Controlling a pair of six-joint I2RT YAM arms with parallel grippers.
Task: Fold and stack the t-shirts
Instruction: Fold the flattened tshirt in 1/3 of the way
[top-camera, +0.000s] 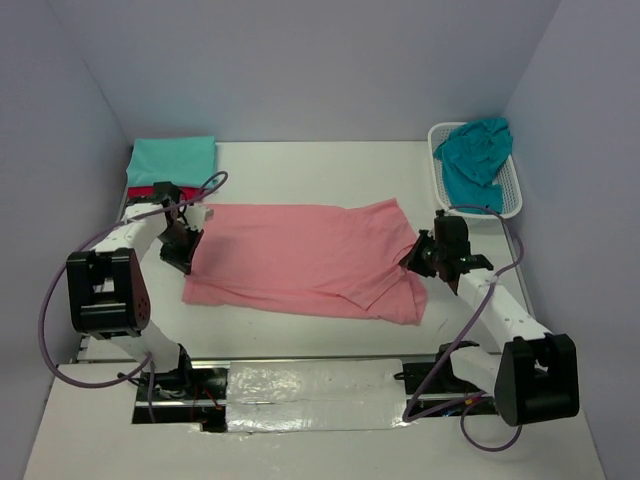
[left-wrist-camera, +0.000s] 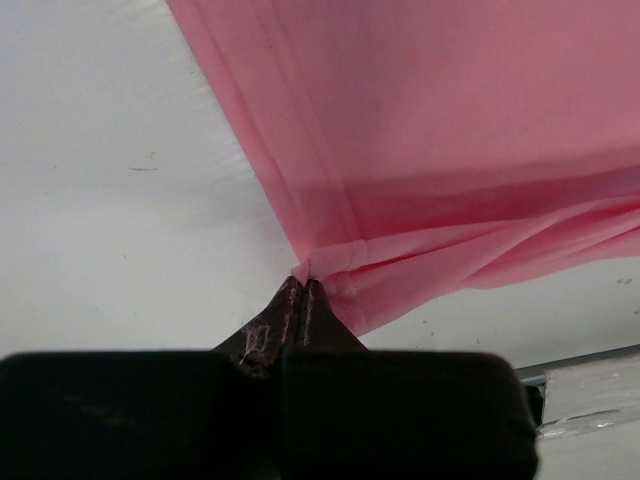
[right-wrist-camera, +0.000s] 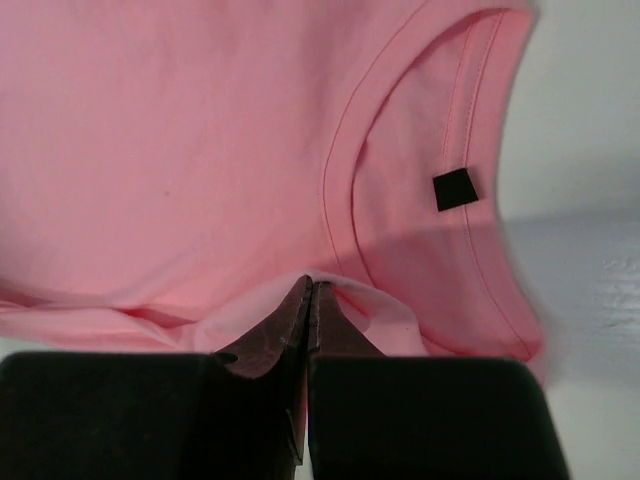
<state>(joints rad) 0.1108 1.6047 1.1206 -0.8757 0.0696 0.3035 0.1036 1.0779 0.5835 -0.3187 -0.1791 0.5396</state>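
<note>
Table (top-camera: 300, 170): a white surface, with the two arms bolted at its near edge.
Salmon pink shirt (top-camera: 300, 255): spread mostly flat across the middle of the table, between the two grippers, its right end rumpled and doubled over.
Basket (top-camera: 510, 195): white lattice plastic, at the far right corner, just beyond the right gripper.
Darker teal-blue shirt (top-camera: 475, 150): bunched in the basket.
Light mint-teal shirt (top-camera: 172, 157): folded at the far left corner, just beyond the left arm.
Crimson red shirt (top-camera: 140, 190): only a sliver shows under the mint one.
Left gripper (left-wrist-camera: 303, 285): jaws pressed together, pinching the gathered edge of the pink shirt's left end, which fans away from the tips.
Right gripper (right-wrist-camera: 310, 285): jaws pressed together on a raised fold of the pink shirt, just beside the neckline.
Black tag (right-wrist-camera: 454, 189): inside the collar, near the right gripper's tips.
</note>
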